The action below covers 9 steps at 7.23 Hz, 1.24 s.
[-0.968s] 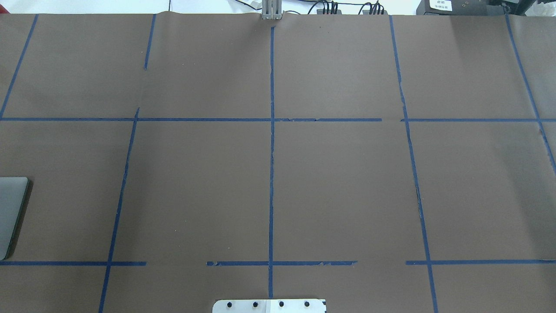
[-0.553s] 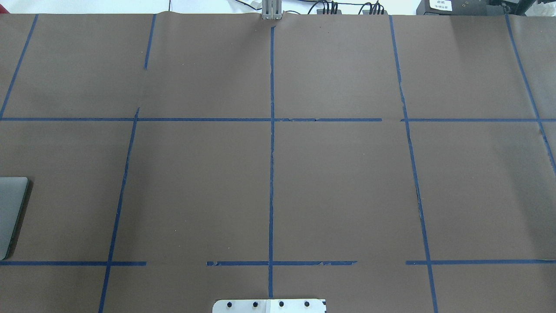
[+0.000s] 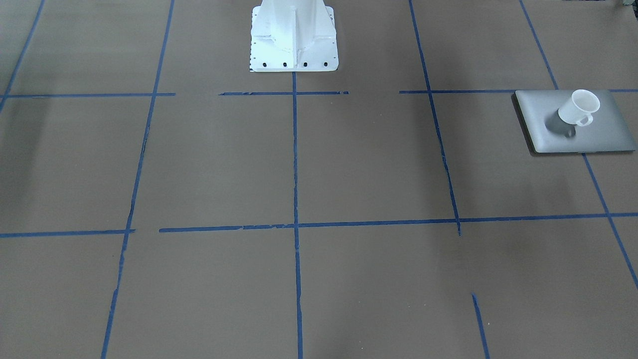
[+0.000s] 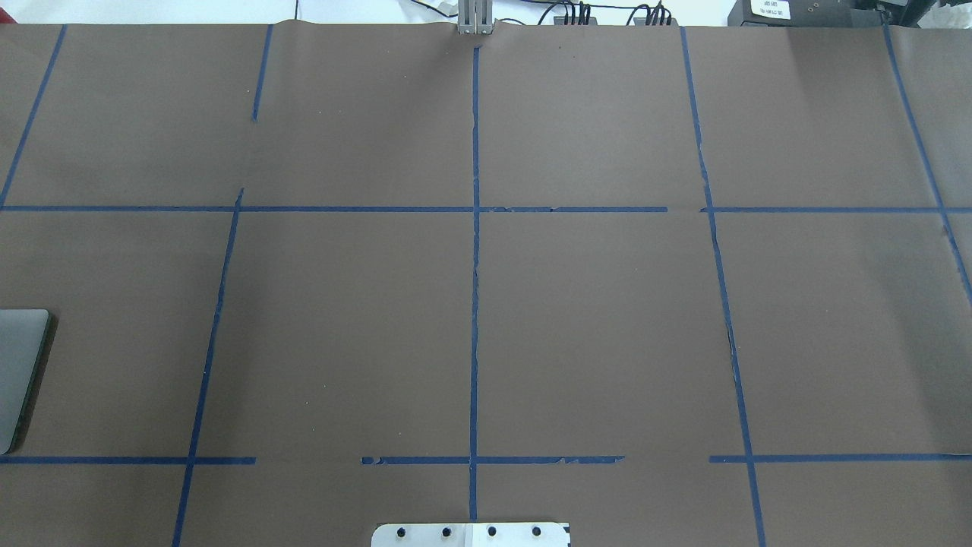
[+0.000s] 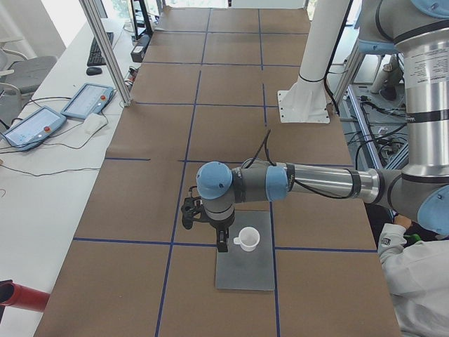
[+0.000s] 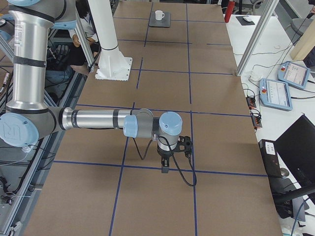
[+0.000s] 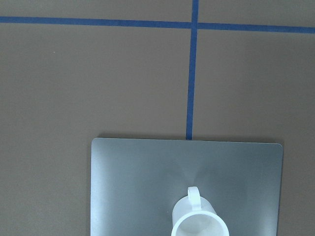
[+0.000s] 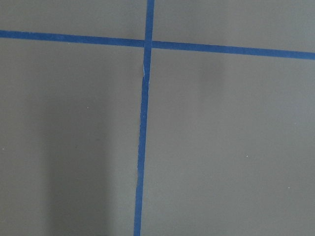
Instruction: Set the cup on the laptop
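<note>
The cup sits mouth up on the flat laptop, close to the left edge of the surface. That is where it should go, so I think my job is done. My left end effector hangs well above the cup. My right end effector hangs toward the right edge, well apart from the cup. I cannot tell how open either one is.

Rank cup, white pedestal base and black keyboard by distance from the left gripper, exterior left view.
1. cup, below the left gripper, on the laptop.
2. white pedestal base, mid-table, robot's side.
3. black keyboard, far side desk.
</note>
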### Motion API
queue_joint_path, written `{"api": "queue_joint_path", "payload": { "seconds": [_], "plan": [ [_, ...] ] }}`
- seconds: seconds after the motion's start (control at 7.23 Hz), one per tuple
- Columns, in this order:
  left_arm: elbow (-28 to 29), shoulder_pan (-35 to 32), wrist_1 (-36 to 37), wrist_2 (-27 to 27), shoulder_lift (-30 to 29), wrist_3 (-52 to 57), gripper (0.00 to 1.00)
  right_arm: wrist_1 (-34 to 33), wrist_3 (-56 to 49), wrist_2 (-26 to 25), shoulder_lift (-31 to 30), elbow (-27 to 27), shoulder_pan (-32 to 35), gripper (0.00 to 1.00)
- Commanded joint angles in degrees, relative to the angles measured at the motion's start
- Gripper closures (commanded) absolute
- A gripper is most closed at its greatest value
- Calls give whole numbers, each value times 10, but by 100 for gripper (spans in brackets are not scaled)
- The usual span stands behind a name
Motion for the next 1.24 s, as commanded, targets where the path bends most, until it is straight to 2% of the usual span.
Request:
{"api": "queue_joint_path", "payload": {
  "seconds": [0.0,1.11],
  "plan": [
    [0,1,0,0,-7,0,0,0,0,-1,0,0,0,0],
    [3,1,3,3,-23,1,0,0,0,-1,0,0,0,0]
  ]
}}
